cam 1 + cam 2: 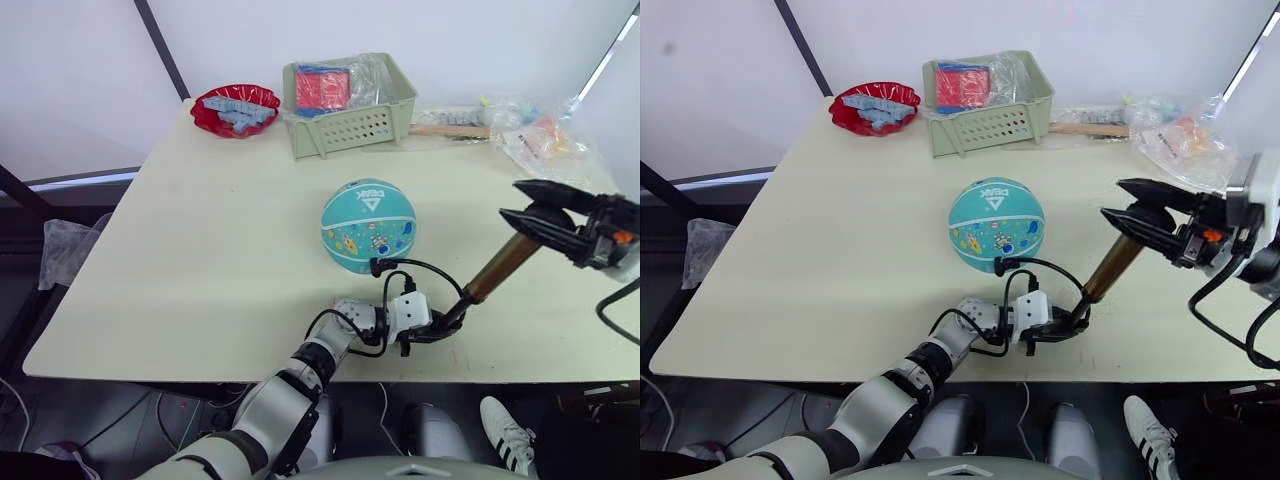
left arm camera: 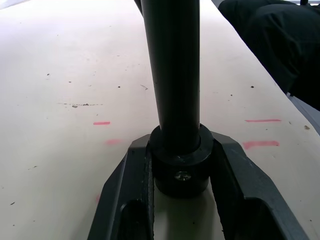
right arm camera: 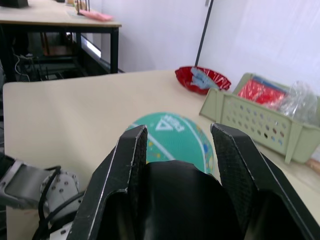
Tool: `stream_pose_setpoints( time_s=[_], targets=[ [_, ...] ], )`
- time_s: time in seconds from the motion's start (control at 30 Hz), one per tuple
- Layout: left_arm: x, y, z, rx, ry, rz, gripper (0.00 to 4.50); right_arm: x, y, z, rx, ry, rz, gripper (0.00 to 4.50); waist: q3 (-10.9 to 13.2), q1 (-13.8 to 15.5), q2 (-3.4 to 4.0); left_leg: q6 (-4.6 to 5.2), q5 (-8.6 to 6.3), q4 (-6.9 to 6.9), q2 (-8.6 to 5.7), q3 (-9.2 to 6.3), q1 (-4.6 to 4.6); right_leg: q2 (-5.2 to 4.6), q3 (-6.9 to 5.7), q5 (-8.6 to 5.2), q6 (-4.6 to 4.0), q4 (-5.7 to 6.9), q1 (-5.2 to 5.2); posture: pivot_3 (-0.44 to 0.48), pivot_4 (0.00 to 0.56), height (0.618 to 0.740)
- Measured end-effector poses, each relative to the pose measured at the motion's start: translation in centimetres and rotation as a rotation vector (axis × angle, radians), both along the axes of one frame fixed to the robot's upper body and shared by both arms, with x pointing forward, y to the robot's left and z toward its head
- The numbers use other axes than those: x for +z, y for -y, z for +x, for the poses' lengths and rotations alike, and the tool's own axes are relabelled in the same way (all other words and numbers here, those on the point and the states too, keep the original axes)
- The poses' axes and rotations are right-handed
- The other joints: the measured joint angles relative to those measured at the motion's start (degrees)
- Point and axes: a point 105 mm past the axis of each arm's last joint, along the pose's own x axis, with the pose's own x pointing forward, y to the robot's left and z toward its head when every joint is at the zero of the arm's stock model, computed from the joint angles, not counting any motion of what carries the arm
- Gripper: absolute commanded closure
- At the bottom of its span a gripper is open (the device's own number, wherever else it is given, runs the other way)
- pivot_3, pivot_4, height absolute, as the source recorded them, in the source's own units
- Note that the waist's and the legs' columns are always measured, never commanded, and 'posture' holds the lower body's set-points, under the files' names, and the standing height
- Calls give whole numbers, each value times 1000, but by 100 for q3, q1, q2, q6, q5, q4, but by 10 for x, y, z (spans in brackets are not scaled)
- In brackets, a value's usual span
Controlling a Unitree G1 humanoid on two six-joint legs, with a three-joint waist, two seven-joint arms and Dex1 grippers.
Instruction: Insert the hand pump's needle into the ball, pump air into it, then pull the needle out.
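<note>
From the head cameras, a pale cream table (image 1: 200,250) stands before white walls, with a dark pole leaning in the corner. On its far side are a red bowl (image 1: 236,108) with blue pieces, a green basket (image 1: 350,105) holding a red item and clear plastic, and some plastic bags (image 1: 540,135) near the right edge. The ball (image 1: 368,226) rests near the middle of the table. The hand pump (image 1: 490,275) stands tilted just right of the ball; its black hose (image 1: 420,268) curves to the ball's near side, where the needle is too small to make out. The left gripper (image 1: 432,328) clamps the pump's bottom cap on the table. The right gripper (image 1: 535,222) holds the black T-handle at the top.

In the left wrist view, both fingers (image 2: 125,190) press on the black end cap (image 2: 180,165), and the table shows small red marks (image 2: 102,123).

In the right wrist view, the fingers (image 3: 131,165) are closed around the black handle (image 3: 180,200), with the ball (image 3: 170,137) behind. Another table (image 3: 50,15) stands further back in the room.
</note>
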Motion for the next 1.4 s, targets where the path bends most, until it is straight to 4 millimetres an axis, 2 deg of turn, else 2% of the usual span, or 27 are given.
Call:
stream_pose_setpoints(
  time_s=[0.1, 0.37, 0.6, 1.0, 1.27, 1.4],
  targets=[
    [0, 0, 0, 0, -1, 0, 3466, 8, 1, -1, 3, 13, 16, 2971, 0, -2, 0, 0, 0, 0, 0, -3, 0, 0, -2, 0, 0, -1, 2, 0, 150, 738],
    [-1, -1, -1, 1, -3, 2, 3466, 4, 0, -2, -9, 13, 27, 2971, -5, -7, 0, 0, 0, 0, 0, -6, 3, 3, -3, 0, -1, -1, 6, 0, 150, 738],
    [-2, -3, 0, 8, -1, 8, 3466, -20, -5, -2, -20, 9, 18, 2971, -31, -22, -22, 0, 0, 0, 5, -13, 13, 11, -7, -1, -1, 0, 17, 0, 150, 738],
    [-5, -6, 1, 12, -7, 19, 3466, -89, -18, 6, -13, -40, -24, 2971, -90, -36, -53, -1, 0, -1, 10, -25, 23, 17, -19, -2, -3, -1, 27, 0, 150, 738],
    [-5, -6, 0, 13, -9, 20, 3466, -119, -23, 7, -25, -86, -46, 2971, -97, -36, -58, -1, -1, -1, 10, -36, 24, 17, -32, -3, -4, -2, 35, 0, 150, 738],
    [-5, -5, 0, 12, -9, 19, 3466, -124, -24, 6, -24, -108, -57, 2971, -95, -32, -54, -1, -1, -1, 10, -39, 23, 16, -35, -3, -5, -5, 36, 0, 150, 738]
  ],
)
